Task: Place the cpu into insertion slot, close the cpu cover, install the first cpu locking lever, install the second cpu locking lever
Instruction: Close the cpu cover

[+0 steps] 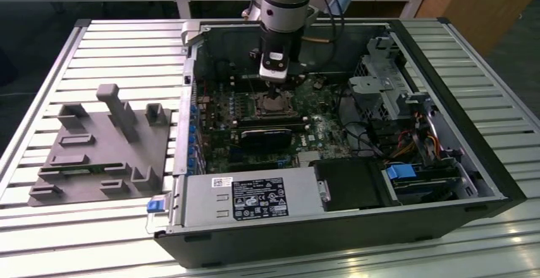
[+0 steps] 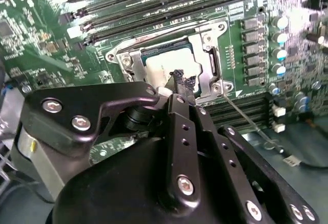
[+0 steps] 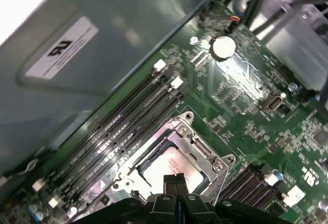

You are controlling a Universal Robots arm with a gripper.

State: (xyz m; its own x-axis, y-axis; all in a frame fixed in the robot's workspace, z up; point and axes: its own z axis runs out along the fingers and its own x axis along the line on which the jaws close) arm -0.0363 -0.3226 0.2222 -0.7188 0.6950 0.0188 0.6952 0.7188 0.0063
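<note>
The cpu (image 2: 165, 64) (image 3: 171, 165) lies flat in the insertion slot on the green motherboard, its dull silver top showing. Around it the cpu cover (image 2: 209, 55) (image 3: 197, 147), a silvery frame, lies down over the socket. A thin wire locking lever (image 2: 249, 120) runs out from the socket's corner across the memory slots. My gripper (image 2: 180, 79) (image 3: 175, 180) hovers just over the cpu's edge with its black fingers pressed together and nothing between them. In the exterior view the gripper (image 1: 274, 95) hangs inside the open computer case over the socket (image 1: 272, 105).
Rows of memory slots (image 3: 128, 116) flank the socket. The case holds a power supply (image 1: 253, 196) in front, a drive cage (image 1: 384, 82) at the exterior view's right and a black block (image 1: 263, 140) below the socket. A grey fixture (image 1: 101, 145) lies outside the case at the exterior view's left.
</note>
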